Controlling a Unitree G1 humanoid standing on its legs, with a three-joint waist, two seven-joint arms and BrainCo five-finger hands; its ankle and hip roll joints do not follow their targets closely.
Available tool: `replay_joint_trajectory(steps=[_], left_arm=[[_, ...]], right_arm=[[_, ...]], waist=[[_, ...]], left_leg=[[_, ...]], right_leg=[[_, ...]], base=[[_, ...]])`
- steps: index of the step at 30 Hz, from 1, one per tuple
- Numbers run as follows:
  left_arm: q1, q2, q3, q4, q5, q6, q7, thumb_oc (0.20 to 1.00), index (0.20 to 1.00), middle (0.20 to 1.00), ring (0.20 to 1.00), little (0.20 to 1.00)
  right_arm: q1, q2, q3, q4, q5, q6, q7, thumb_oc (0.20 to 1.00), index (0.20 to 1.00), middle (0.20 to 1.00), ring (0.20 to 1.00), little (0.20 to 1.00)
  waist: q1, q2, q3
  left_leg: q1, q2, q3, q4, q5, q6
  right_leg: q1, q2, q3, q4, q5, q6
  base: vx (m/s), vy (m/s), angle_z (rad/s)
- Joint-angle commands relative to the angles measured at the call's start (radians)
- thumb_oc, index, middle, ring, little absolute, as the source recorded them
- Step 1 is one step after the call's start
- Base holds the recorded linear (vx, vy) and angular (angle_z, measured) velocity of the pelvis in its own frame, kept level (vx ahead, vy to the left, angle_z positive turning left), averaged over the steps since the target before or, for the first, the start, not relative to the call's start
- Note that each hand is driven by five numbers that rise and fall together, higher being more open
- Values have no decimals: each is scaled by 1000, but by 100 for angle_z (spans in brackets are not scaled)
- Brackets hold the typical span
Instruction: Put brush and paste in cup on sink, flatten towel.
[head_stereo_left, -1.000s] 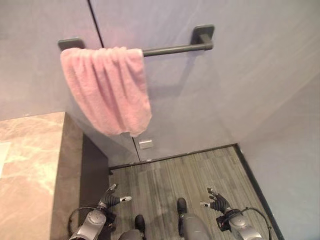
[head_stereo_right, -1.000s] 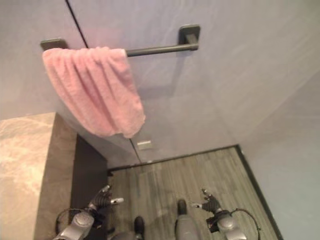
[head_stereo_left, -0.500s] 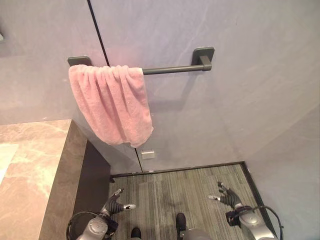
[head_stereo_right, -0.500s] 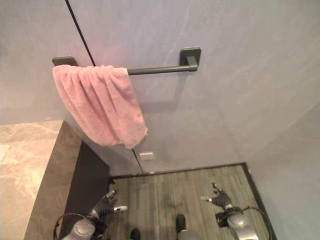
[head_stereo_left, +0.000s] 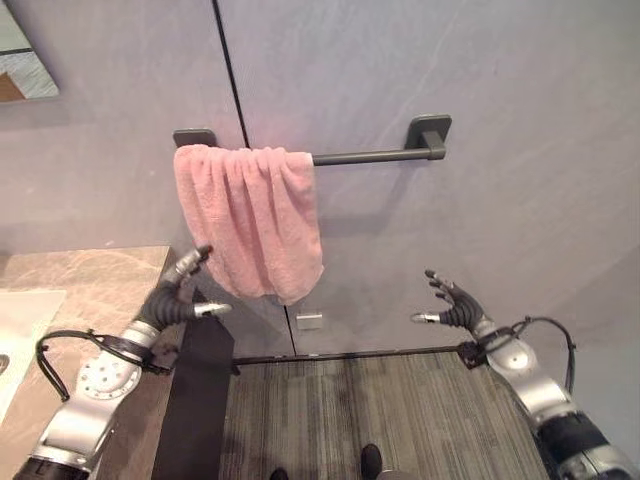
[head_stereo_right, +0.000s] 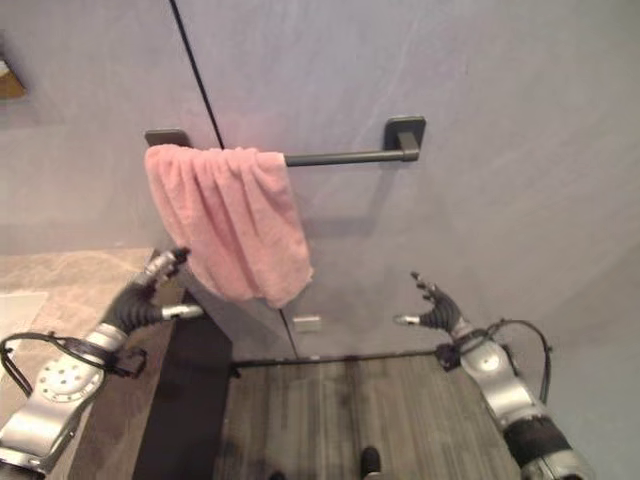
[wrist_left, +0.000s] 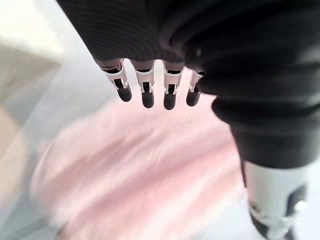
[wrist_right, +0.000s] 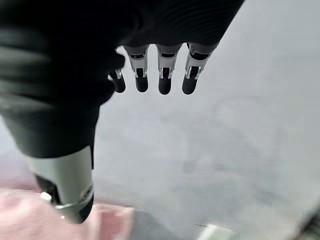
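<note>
Left eye view: bunched pink towel (head_stereo_left: 252, 220) on rail (head_stereo_left: 372, 155), just beyond empty, spread left hand (head_stereo_left: 176, 296).

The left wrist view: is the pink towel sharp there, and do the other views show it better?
In the left wrist view the towel is smeared into soft pink streaks, while the left hand and its fingers are crisp. In the left eye view the towel shows clear folds on the bar. In the right wrist view the wall looks soft.
</note>
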Motion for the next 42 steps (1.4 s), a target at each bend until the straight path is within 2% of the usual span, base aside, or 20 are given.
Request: replay_joint_trajectory(steps=[1, 5, 7, 13, 16, 18, 24, 29, 42], left_arm=[[-63, 95, 28, 5, -45, -51, 54, 1000, 1000, 1000, 1000, 1000], [-137, 127, 19, 70, 5, -40, 93, 1000, 1000, 1000, 1000, 1000], [-206, 124, 4, 133, -24, -37, 122, 1000, 1000, 1000, 1000, 1000], [-313, 122, -47, 222, -56, -32, 147, 1000, 1000, 1000, 1000, 1000], [-425, 94, -122, 312, -143, -32, 158, 1000, 1000, 1000, 1000, 1000], [-496, 115, -176, 341, -170, -35, 134, 1000, 1000, 1000, 1000, 1000], [-619, 120, -261, 424, -171, -27, 144, 1000, 1000, 1000, 1000, 1000], [-683, 107, -294, 445, -179, -28, 158, 1000, 1000, 1000, 1000, 1000], [-693, 111, -302, 404, -174, -27, 156, 1000, 1000, 1000, 1000, 1000]], right_arm=[[-128, 21, 58, -16, 40, -8, -29, 1000, 1000, 1000, 1000, 1000], [-248, 46, 109, 1, 43, 12, -42, 1000, 1000, 1000, 1000, 1000], [-340, 68, 146, 29, 27, 32, -64, 1000, 1000, 1000, 1000, 1000], [-443, 132, 186, 101, 53, 56, -91, 1000, 1000, 1000, 1000, 1000], [-518, 177, 228, 149, 86, 69, -109, 1000, 1000, 1000, 1000, 1000], [-560, 197, 248, 166, 113, 68, -114, 1000, 1000, 1000, 1000, 1000], [-625, 228, 280, 196, 136, 68, -112, 1000, 1000, 1000, 1000, 1000], [-674, 245, 300, 213, 156, 67, -119, 1000, 1000, 1000, 1000, 1000], [-751, 273, 318, 213, 225, 66, -121, 1000, 1000, 1000, 1000, 1000]], waist=[[22, -62, -12], [35, -68, 4], [41, -70, 24], [44, -69, 45], [40, -67, 65], [34, -66, 75], [34, -72, 93], [34, -72, 102], [59, -83, 104]], left_leg=[[-23, -47, 12, 12, 14, 27], [-42, -52, 22, 12, 16, 30], [-75, -58, 35, 16, 19, 33], [-130, -75, 51, 34, 20, 43], [-168, -88, 60, 46, 21, 48], [-193, -96, 69, 67, 15, 52], [-224, -103, 83, 106, -3, 61], [-230, -106, 76, 107, -4, 63], [-245, -113, 54, 136, -23, 65]], right_leg=[[-51, -53, 63, 92, -19, 72], [-68, -56, 69, 80, -4, 74], [-99, -61, 80, 71, 15, 80], [-147, -69, 104, 60, 42, 87], [-179, -81, 118, 52, 63, 92], [-195, -87, 127, 47, 78, 97], [-217, -90, 143, 50, 90, 102], [-222, -93, 140, 55, 87, 101], [-208, -99, 121, 47, 77, 95]], base=[[0, 0, 0], [-33, 38, -2], [-72, 71, -6], [-37, 64, -12], [-14, 101, -6], [0, 69, -20], [19, 36, -5], [34, 12, -5], [35, 1, 2]])
